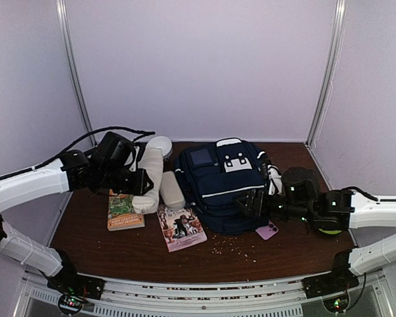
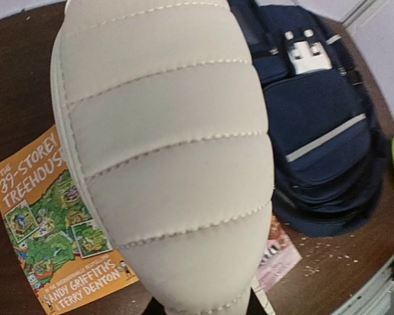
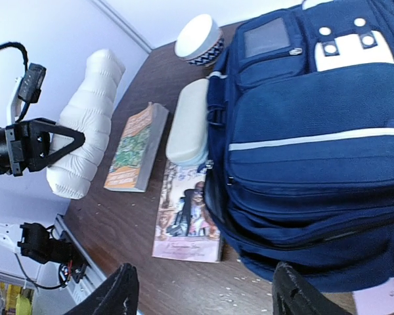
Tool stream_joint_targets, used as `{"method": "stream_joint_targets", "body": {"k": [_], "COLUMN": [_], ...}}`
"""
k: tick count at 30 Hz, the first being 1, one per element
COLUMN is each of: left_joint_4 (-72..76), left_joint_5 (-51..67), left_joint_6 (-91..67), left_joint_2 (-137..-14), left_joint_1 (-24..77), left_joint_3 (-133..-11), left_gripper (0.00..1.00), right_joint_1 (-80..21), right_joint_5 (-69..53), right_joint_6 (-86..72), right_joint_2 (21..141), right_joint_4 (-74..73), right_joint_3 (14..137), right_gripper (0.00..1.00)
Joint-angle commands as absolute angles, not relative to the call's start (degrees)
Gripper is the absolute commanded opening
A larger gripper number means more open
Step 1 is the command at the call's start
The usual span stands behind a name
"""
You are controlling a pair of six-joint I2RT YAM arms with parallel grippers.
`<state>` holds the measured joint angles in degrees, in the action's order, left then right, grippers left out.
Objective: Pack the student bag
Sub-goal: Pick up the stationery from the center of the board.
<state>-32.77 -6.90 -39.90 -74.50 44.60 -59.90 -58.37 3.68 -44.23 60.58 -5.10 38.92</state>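
The student bag (image 1: 221,185) lies flat in the middle of the table, navy with white stripes and white buckle patches; it also fills the right wrist view (image 3: 315,138) and shows at the upper right of the left wrist view (image 2: 315,111). My left gripper (image 1: 137,181) is shut on a white quilted pouch (image 1: 150,173), held tilted to the left of the bag. The pouch (image 2: 164,151) hides part of that gripper (image 2: 207,306). My right gripper (image 1: 249,203) hovers at the bag's near right corner. It is open (image 3: 203,298), with nothing between its fingers (image 3: 111,295).
An orange book (image 1: 124,212) and a pink book (image 1: 181,228) lie on the table left of the bag. A white case (image 1: 172,190) rests against the bag's left side, a white bowl (image 1: 160,144) behind it. A purple phone (image 1: 266,230) and a green object (image 1: 330,231) sit right.
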Motion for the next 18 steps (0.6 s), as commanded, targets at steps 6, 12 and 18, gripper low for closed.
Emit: {"method": "stream_joint_targets", "body": {"k": [6, 12, 18], "left_joint_4": [-12.6, -6.6, -3.7], "left_joint_5": [-1.0, -3.2, -5.2], "left_joint_6": [-52.7, -57.3, -59.8], "left_joint_2": [-70.6, -73.3, -74.8], "left_joint_1": [52.0, 56.4, 58.3], "left_joint_3": [-59.5, -61.0, -61.2], "left_gripper": [0.22, 0.23, 0.21], "right_joint_1": [-65.4, -67.9, -68.2], "right_joint_5": [-2.6, 0.6, 0.4], "right_joint_6": [-52.4, -51.3, -52.1], "right_joint_2": [70.5, 72.5, 72.9], "right_joint_4": [17.1, 15.8, 17.2], "right_joint_3": [44.2, 47.1, 46.4], "right_gripper": [0.72, 0.84, 0.84]}}
